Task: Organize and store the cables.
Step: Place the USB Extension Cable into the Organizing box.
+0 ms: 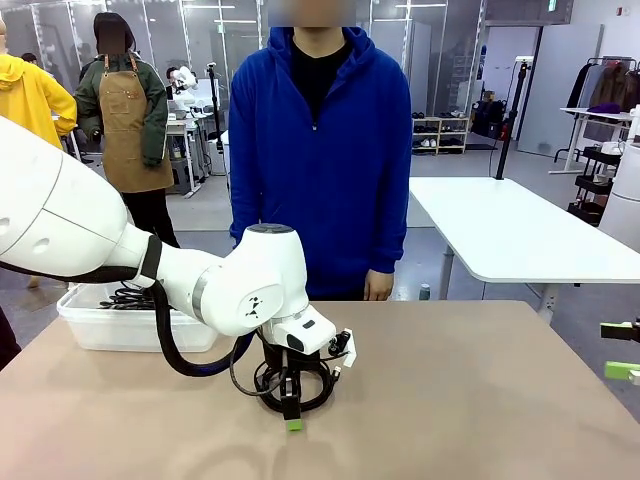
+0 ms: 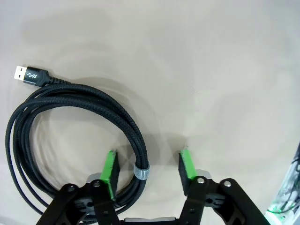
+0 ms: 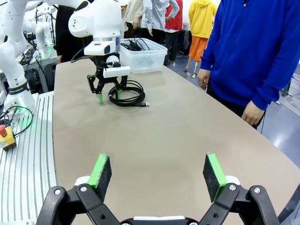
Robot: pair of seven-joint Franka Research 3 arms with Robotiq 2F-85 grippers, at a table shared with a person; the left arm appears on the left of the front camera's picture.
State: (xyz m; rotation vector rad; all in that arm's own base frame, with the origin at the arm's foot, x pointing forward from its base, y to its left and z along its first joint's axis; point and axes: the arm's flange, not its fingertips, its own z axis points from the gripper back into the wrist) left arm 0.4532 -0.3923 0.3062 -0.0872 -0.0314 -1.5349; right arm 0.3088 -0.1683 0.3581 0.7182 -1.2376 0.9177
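One black braided cable (image 2: 93,96), wound in a round coil with a silver USB plug (image 2: 22,73), lies on the beige table (image 1: 480,400). My left gripper (image 2: 149,168) is down over it, open, with a green pad on each side of the coil's banded strand and neither pad touching it. From the front, that gripper (image 1: 300,400) stands upright on the coil (image 1: 322,388). More black cables (image 1: 125,297) lie in the clear plastic bin (image 1: 100,330) at the left. My right gripper (image 3: 157,171) hovers open and holds nothing, well away from the coil (image 3: 131,98).
A person in a blue hoodie stands at the far edge, one hand (image 1: 377,287) hanging just behind the table. My left arm's black hose (image 1: 190,365) loops between the bin and the coil. Bare tabletop stretches across the middle and right.
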